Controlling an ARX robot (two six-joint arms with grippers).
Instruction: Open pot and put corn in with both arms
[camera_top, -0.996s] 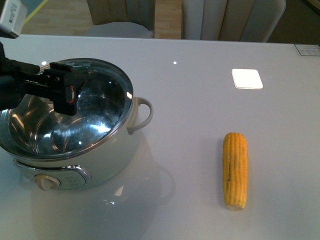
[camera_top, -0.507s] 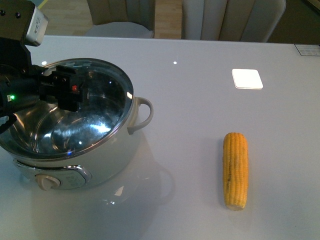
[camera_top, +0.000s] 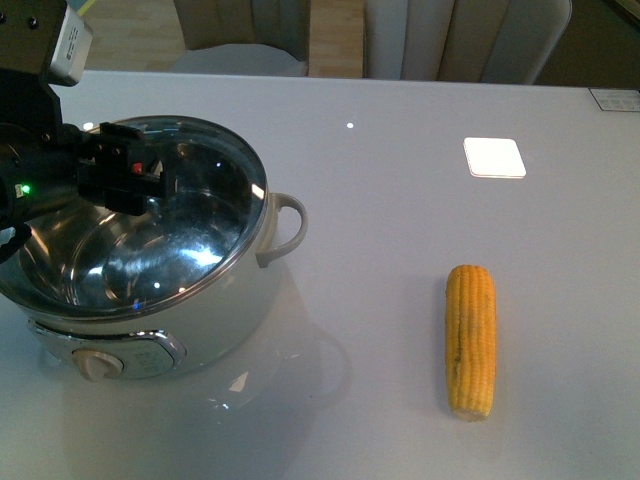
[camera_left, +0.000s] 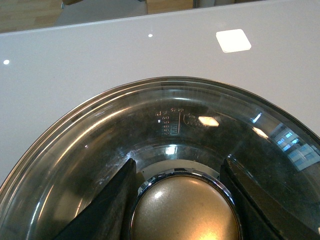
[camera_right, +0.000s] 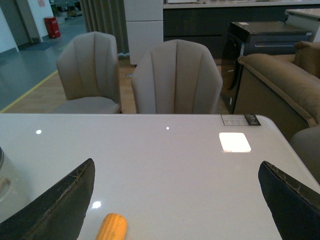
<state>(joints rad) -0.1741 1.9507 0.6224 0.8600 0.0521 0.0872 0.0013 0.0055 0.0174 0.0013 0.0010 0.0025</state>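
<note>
a: what does the right gripper (camera_right: 176, 165) look down on?
b: a white table (camera_right: 150, 155). its dark fingers (camera_right: 60, 205) are spread wide, and one end of the corn (camera_right: 112, 228) shows between them.
a: and beyond?
b: two grey chairs (camera_right: 175, 75) behind the table, and a bright square patch (camera_right: 234, 142) on its top.

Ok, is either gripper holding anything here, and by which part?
The left gripper holds the glass lid by its knob, one finger on each side. The right gripper is open and empty.
</note>
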